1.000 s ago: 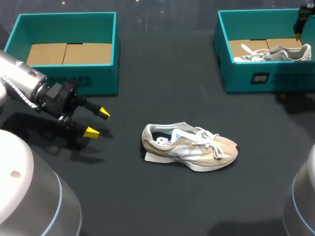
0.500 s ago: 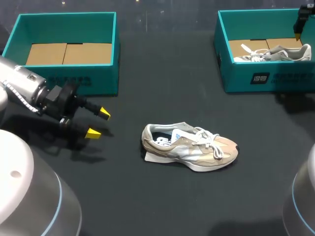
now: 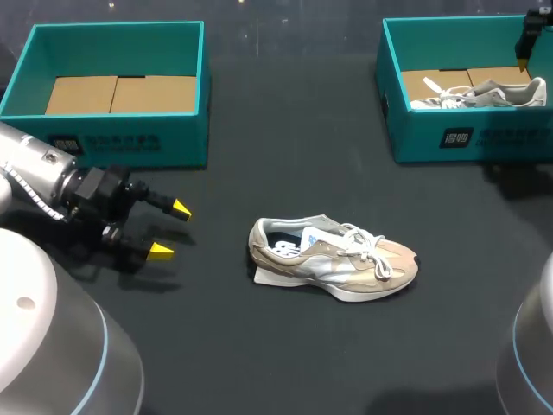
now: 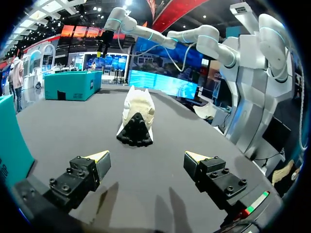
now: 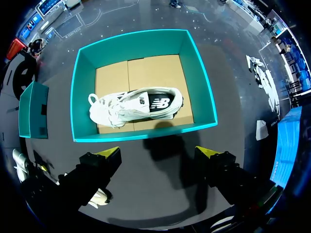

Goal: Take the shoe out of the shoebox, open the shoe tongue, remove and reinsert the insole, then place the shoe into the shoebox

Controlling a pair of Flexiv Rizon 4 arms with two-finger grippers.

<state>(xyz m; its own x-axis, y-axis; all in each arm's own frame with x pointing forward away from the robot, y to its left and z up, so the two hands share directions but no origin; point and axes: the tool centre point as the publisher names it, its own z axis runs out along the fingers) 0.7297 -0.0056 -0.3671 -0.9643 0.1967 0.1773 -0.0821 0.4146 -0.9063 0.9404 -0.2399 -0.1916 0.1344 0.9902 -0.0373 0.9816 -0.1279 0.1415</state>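
A beige and white shoe (image 3: 333,258) stands on its sole in the middle of the dark table, toe pointing right. In the left wrist view the shoe (image 4: 137,115) is seen heel-first, well ahead of my left gripper (image 4: 148,161), which is open and empty. In the head view that left gripper (image 3: 171,229) hovers to the left of the shoe. A second white shoe (image 5: 136,105) lies in the teal shoebox (image 5: 77,92) at the back right. My right gripper (image 5: 158,154) hangs high above that box, open and empty. A dark bit and a big grey-white part of the right arm (image 3: 529,35) show in the head view.
An empty teal shoebox (image 3: 26,69) with a cardboard floor stands at the back left, just behind my left arm. The right shoebox (image 3: 415,130) with the white shoe (image 3: 479,93) sits at the back right.
My left arm has sunk a little toward the table, fingers still open. The shoe and the right arm have not moved.
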